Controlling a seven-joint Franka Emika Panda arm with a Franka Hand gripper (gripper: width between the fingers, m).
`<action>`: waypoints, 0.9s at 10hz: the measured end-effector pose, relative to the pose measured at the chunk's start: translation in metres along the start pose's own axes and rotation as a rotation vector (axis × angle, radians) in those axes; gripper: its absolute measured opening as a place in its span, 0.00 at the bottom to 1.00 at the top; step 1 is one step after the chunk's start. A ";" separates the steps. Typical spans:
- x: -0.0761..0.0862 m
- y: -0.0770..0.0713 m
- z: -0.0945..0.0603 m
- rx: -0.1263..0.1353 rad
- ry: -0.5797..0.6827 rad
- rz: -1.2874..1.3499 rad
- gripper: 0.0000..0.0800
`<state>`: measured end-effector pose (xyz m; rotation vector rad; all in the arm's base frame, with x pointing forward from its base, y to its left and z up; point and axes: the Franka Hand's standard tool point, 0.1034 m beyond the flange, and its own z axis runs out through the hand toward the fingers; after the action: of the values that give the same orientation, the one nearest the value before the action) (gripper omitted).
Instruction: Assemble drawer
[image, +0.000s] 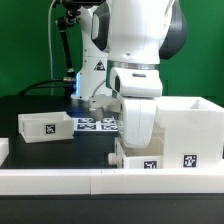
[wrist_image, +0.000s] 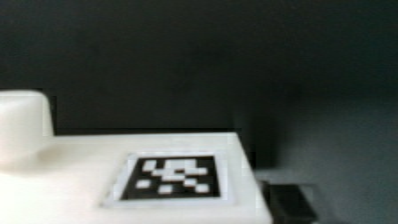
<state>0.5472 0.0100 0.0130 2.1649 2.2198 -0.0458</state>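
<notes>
My gripper (image: 136, 100) hangs under the big white arm in the middle of the exterior view. It is shut on a small white drawer tray (image: 137, 125), lying flat in the lower part of the white drawer shell (image: 195, 125). In the wrist view the tray's white face (wrist_image: 71, 165) with its marker tag (wrist_image: 175, 178) fills the space close under the camera. One dark fingertip (wrist_image: 295, 196) rests at the tray's edge; the other is hidden. The second tray (image: 45, 125) lies on the black table at the exterior view's left.
The marker board (image: 98, 124) lies flat behind the gripper. A long low white rail (image: 80, 181) runs along the front edge. A dark stand (image: 66, 45) rises at the back left, in front of a green backdrop.
</notes>
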 end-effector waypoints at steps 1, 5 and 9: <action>0.001 0.001 -0.004 -0.001 -0.001 0.004 0.29; -0.005 0.006 -0.031 0.017 -0.013 0.016 0.79; -0.048 0.031 -0.038 0.024 -0.016 -0.091 0.81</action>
<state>0.5789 -0.0352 0.0538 2.0655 2.3197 -0.0928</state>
